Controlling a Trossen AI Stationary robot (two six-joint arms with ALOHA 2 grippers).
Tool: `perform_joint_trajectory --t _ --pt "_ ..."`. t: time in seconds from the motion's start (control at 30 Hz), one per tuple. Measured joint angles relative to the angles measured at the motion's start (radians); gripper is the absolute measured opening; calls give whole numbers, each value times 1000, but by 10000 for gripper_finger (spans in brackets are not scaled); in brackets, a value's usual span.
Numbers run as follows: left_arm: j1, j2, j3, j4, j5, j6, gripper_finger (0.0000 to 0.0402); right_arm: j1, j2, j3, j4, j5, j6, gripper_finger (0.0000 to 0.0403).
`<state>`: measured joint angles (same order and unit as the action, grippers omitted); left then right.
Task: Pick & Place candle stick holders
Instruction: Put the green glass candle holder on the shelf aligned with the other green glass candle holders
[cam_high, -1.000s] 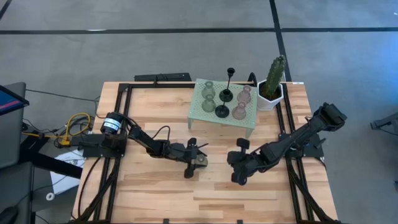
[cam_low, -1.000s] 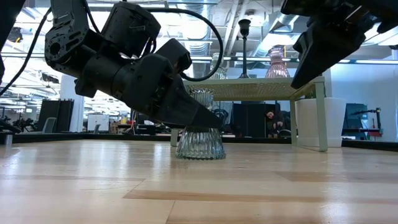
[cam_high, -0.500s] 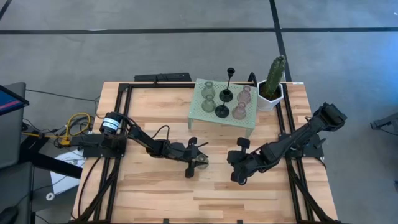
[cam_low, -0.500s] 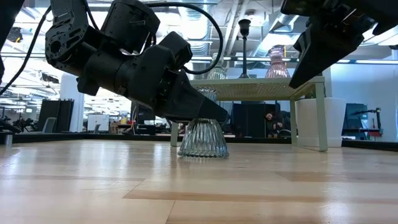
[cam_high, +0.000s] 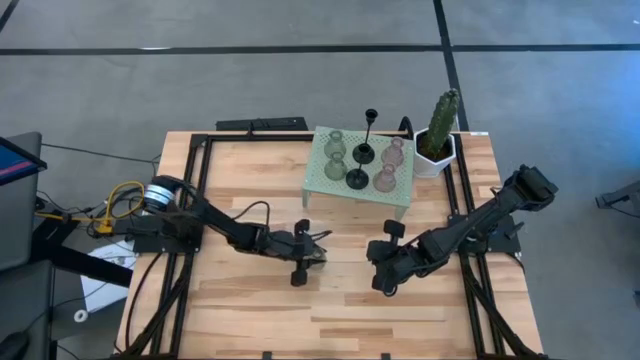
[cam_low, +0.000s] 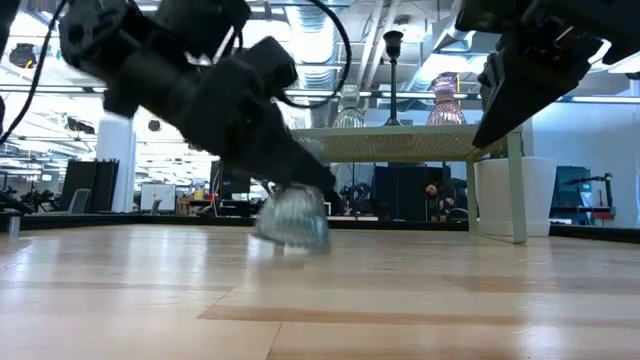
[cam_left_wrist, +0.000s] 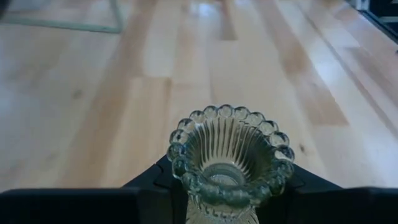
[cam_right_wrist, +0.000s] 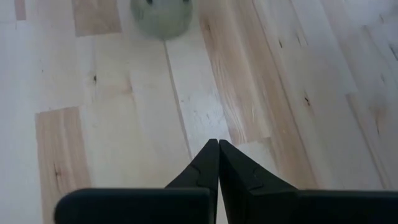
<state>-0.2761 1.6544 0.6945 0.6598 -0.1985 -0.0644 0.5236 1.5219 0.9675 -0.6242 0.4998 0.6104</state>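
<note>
My left gripper (cam_high: 306, 251) is shut on a dull green ribbed glass candle stick holder (cam_low: 290, 213) over the middle of the table; the left wrist view shows its beaded rim (cam_left_wrist: 227, 149). My right gripper (cam_high: 384, 270) is shut and empty, to the right of it, above the table (cam_right_wrist: 217, 152). On the mint-green mesh stand (cam_high: 400, 203) at the far side stand two green holders (cam_high: 335, 155), two black ones (cam_high: 358, 178) and two pink ones (cam_high: 388, 166). My left gripper pinches the green holder between its two fingers (cam_left_wrist: 152, 180), on the narrow part just below the beaded rim (cam_left_wrist: 214, 199). The fingers slant down from the table's left side. The holder is tilted, its wide base just above the table.
A white-potted green cactus (cam_high: 440, 125) stands right of the stand at the far right. Black frame rails (cam_high: 190, 200) run along the table's left and right sides. Bare wood lies near the front edge (cam_high: 330, 320).
My left gripper has drawn toward the table's left edge and a little up with the green holder. The holder stood upright on its base; now it is tipped and its base is off the wood.
</note>
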Motion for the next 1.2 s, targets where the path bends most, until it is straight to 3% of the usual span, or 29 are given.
perform_joint_trajectory --t 0.17,0.4,0.63,0.83,1.03,1.2 --pt "3 -175 0 -163 -82 -3 127 1 0 -38 41 0 19 0" --pt "30 -399 2 -201 -89 64 125 31 0 -171 251 54 55 0" --pt "140 -539 2 -246 -123 110 125 73 0 -279 385 95 174 0" --pt "260 -555 21 -248 -93 112 127 99 0 -302 402 130 235 0" --pt "353 -494 103 -243 -4 113 125 98 0 -302 402 142 240 0" --pt "406 -434 150 -300 -2 96 127 104 0 -302 401 144 254 0"
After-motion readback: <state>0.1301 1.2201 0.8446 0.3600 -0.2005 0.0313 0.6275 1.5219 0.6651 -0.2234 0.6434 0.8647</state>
